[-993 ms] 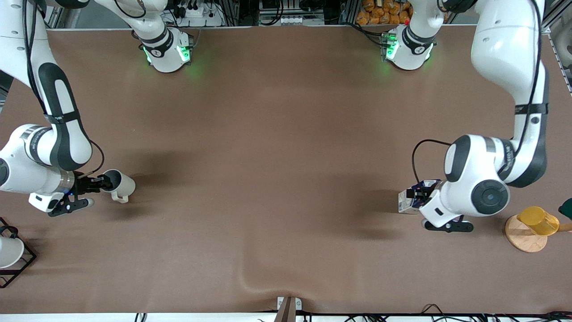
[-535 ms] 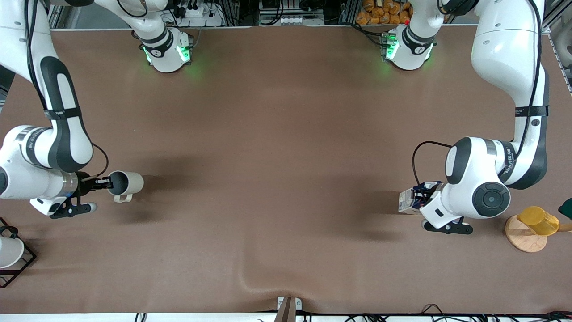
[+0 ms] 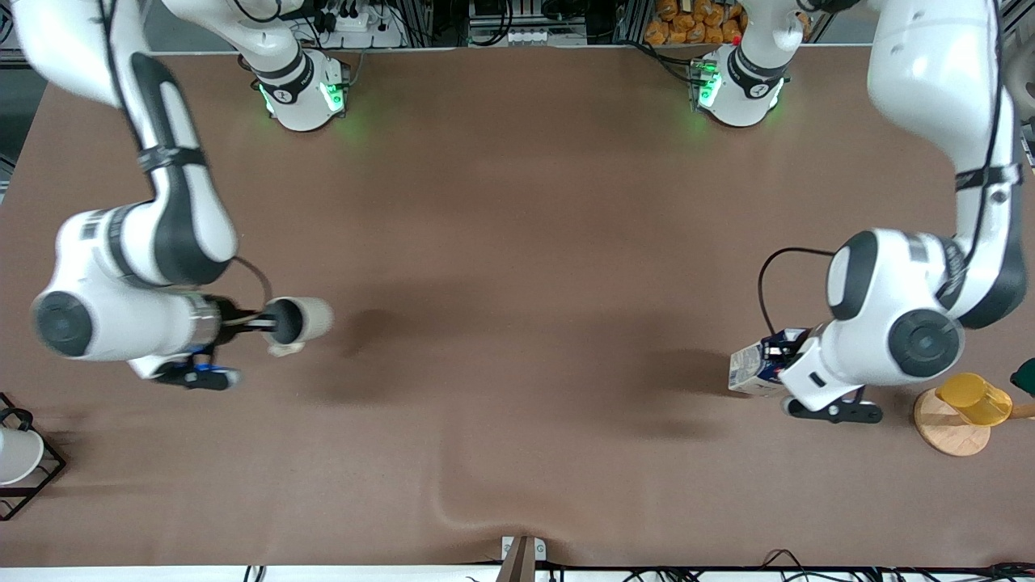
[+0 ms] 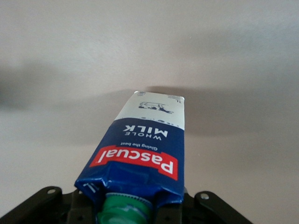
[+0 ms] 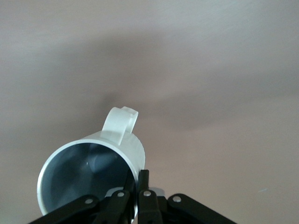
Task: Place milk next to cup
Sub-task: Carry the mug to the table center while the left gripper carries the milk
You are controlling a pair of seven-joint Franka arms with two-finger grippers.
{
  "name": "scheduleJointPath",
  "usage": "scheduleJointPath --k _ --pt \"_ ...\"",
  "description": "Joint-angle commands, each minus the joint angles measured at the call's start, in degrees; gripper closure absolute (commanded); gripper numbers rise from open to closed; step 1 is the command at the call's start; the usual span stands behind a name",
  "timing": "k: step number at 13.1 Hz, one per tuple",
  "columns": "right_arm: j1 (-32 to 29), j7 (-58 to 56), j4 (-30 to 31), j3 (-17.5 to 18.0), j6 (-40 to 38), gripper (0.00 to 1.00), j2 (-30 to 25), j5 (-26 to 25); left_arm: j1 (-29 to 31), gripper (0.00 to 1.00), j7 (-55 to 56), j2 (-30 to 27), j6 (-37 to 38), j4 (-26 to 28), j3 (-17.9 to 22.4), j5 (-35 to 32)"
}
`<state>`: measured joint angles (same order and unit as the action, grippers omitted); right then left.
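Note:
The beige cup with a dark grey inside and a side handle lies tipped sideways in the air over the right arm's end of the table. My right gripper is shut on its rim; the right wrist view shows the cup with one finger outside the wall. The dark blue milk carton, with whitish base, hangs tilted over the left arm's end of the table. My left gripper is shut on its top. The left wrist view shows the carton, its red label and green cap.
A yellow cup hangs on a wooden mug stand with a round base at the left arm's end. A white cup sits in a black wire rack at the right arm's end, near the front camera. The brown mat has a wrinkle near its front edge.
My right gripper has carried the cup upward and toward the table's middle. My left gripper has lifted the milk slightly and shifted it a little toward the left arm's end.

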<state>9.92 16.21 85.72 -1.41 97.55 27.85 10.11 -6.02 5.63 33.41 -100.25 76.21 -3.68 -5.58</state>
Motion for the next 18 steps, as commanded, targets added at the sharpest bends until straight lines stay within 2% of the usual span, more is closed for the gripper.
scheduleJointPath --k 1,2,8,13,15,16,17,18 --pt "7.8 14.8 -2.7 -0.7 -0.5 1.00 -0.3 2.2 -0.2 1.00 -0.9 -6.7 4.6 1.0 -0.8 -0.7" --pt "10.7 19.0 -3.0 -0.7 0.0 1.00 0.2 1.9 -0.2 1.00 -0.1 -7.6 5.9 1.0 -1.6 0.3" --pt "24.3 40.5 -3.8 -0.8 17.6 1.00 6.2 1.9 -0.7 1.00 11.1 -8.4 7.4 1.0 -9.4 1.9" --pt "30.6 50.3 -3.6 -0.9 29.9 1.00 11.2 1.1 -0.8 1.00 12.9 -8.1 8.3 1.1 -10.5 1.9" --pt "31.0 51.7 -3.5 -0.9 30.8 1.00 11.7 1.1 -1.1 1.00 13.0 -8.1 9.2 1.1 -10.5 1.9" --pt "31.0 51.7 -3.3 -1.0 30.8 0.70 11.9 1.0 -1.7 1.00 13.2 -8.0 9.3 1.1 -10.5 2.0" --pt "31.0 52.0 -3.3 -1.0 30.9 0.05 12.4 1.0 -2.0 1.00 13.5 -7.9 9.3 1.1 -10.5 2.0" --pt "31.0 52.1 -3.3 -1.1 30.9 0.00 12.4 0.2 -2.0 1.00 13.8 -7.7 9.3 1.1 -10.5 2.0"
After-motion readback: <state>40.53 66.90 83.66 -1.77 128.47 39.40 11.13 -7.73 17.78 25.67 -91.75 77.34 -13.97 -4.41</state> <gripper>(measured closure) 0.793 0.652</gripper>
